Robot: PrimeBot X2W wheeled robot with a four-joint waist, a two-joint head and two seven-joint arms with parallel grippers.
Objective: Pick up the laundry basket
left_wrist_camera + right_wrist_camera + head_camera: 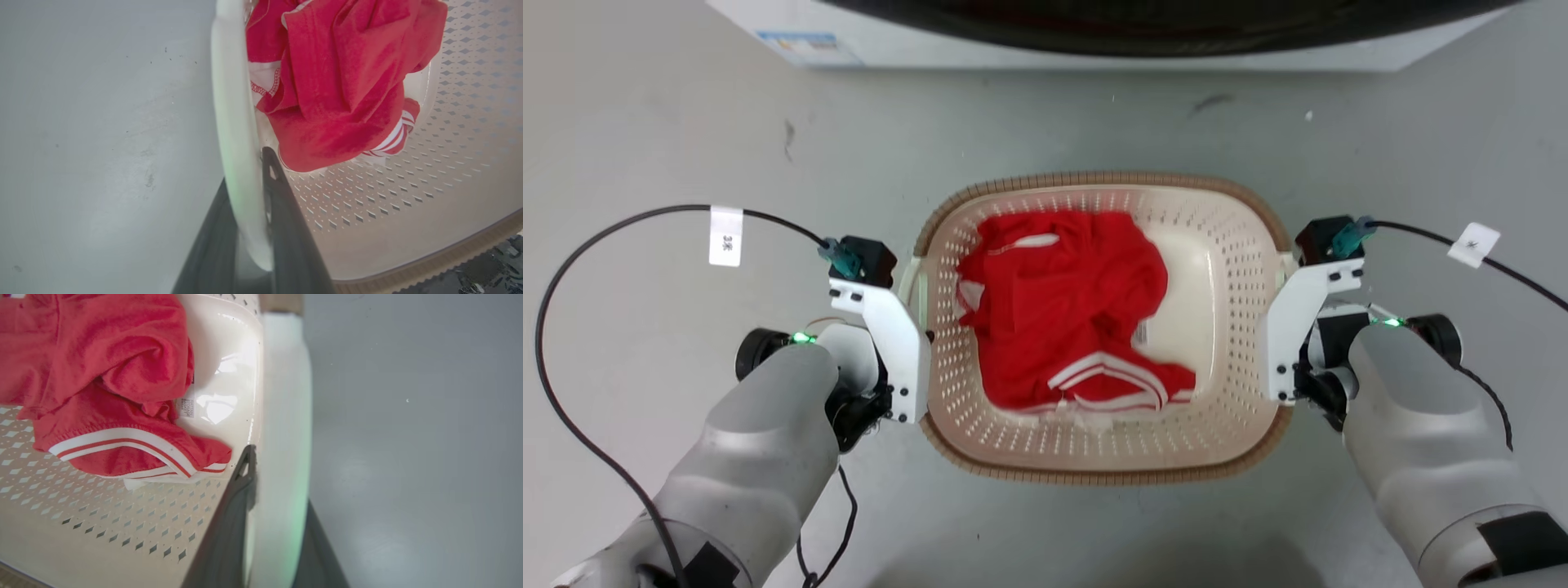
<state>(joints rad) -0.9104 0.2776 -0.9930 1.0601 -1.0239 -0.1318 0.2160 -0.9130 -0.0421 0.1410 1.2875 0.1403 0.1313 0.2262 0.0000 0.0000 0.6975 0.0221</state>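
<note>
The left tool (pixel 245 175) pinches the smooth white left handle (pixel 233 102) of the laundry basket (pixel 1241 245) between its dark fingers. The right tool (pixel 278 475) grips the right handle (pixel 286 396) the same way. The basket, cream perforated plastic with a brown woven-look rim, sits between them and holds a crumpled red shirt (pixel 1062 302). Grey floor (pixel 686 122) surrounds it.
</note>
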